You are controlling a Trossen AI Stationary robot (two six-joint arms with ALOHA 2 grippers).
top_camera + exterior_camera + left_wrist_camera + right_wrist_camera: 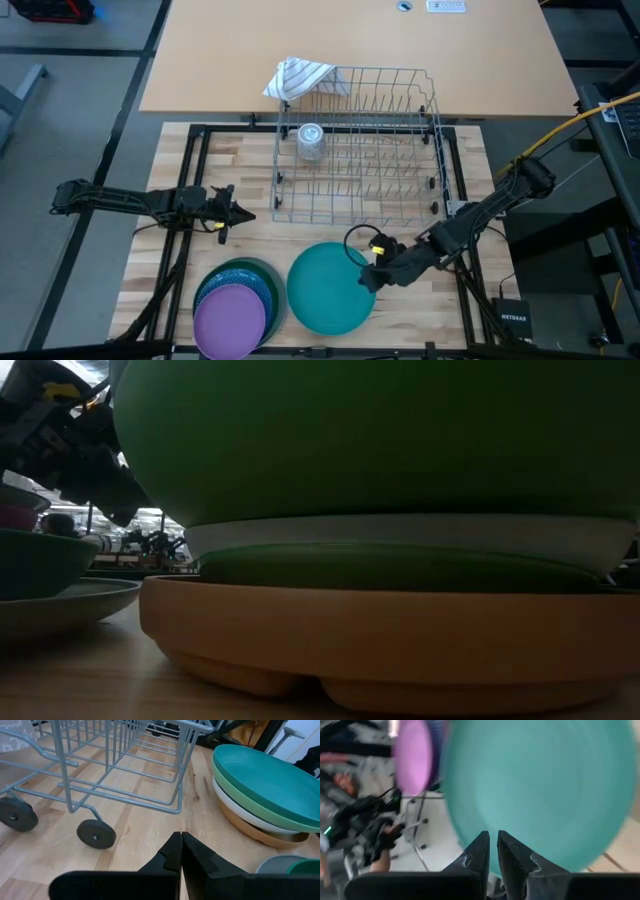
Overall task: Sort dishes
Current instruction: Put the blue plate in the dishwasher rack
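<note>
At the table's front edge your right gripper (372, 280) hovered part open over the teal plate (328, 288) rim; left gripper (243, 214) sat closed beside the rack (358, 145).

Wire dish rack (358, 145) sitting mid-worktop (300, 240), on small dark wheels (96, 833). Striped cloth (298, 77) hanging over its far left corner. Clear glass (311, 140) lying inside the rack, left end. Black netgear box (510, 318) sitting at right edge.
</note>
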